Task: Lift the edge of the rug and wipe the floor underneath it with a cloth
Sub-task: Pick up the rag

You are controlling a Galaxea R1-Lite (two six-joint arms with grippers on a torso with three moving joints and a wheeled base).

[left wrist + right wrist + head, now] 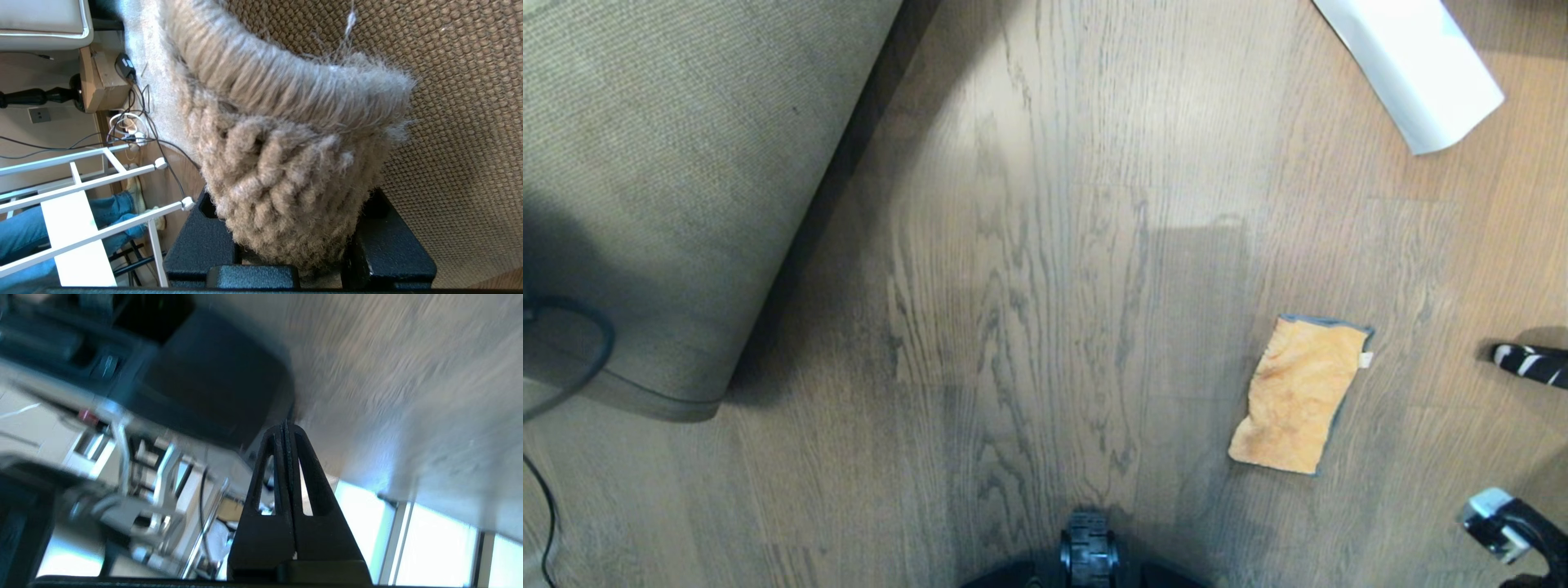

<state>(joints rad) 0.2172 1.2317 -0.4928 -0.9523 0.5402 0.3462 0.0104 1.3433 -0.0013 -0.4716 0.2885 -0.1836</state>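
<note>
My left gripper [294, 228] is shut on the edge of the rug [286, 171], whose tan pile bulges between the two black fingers [204, 237]. The rug [670, 163] is held up at the left of the head view with its beige woven backing showing, and it hides that gripper there. The bared floor [1045, 286] lies in the middle. The orange cloth [1298, 396] lies flat on the floor at the right, untouched. My right gripper [286, 433] is shut and holds nothing. Part of the right arm [1503, 523] shows at the lower right, short of the cloth.
A white rolled paper [1413, 65] lies at the far right. A black-and-white striped object [1531, 363] pokes in from the right edge, beyond the cloth. My base wheel [1089, 555] is at the near edge. A person's legs [24, 237], a white frame [81, 192] and cables [135, 122] stand beyond the rug.
</note>
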